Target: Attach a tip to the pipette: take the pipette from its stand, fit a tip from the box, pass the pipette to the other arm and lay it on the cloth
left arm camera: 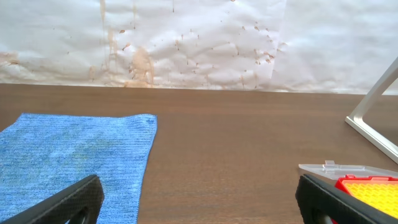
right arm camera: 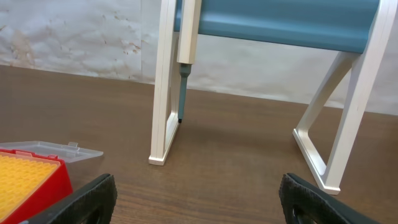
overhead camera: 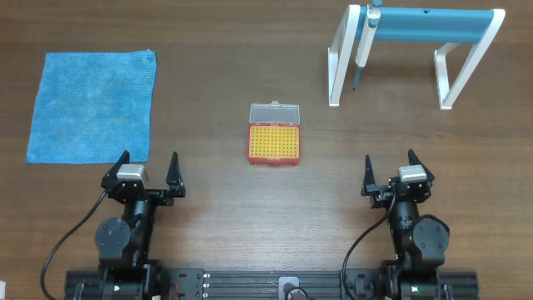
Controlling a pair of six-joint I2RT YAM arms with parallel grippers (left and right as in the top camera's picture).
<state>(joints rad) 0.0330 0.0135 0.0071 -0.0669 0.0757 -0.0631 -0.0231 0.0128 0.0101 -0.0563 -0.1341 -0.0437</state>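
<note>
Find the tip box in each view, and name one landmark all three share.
Top view: tip box at the table's middle, lid open, between cloth and stand.
Left wrist view: tip box in front of the stand's foot, across bare table from the cloth.
Right wrist view: tip box off to the side of the stand's leg.
Shared landmark: the white stand.

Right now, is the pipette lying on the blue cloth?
No, the pipette hangs from the stand, well apart from the cloth on the opposite side.

Pipette (right arm camera: 186,43) hangs upright on stand (right arm camera: 280,25), nose down. Tip box (right arm camera: 28,180) lid open. Claw (right arm camera: 198,193) spread wide.
</note>
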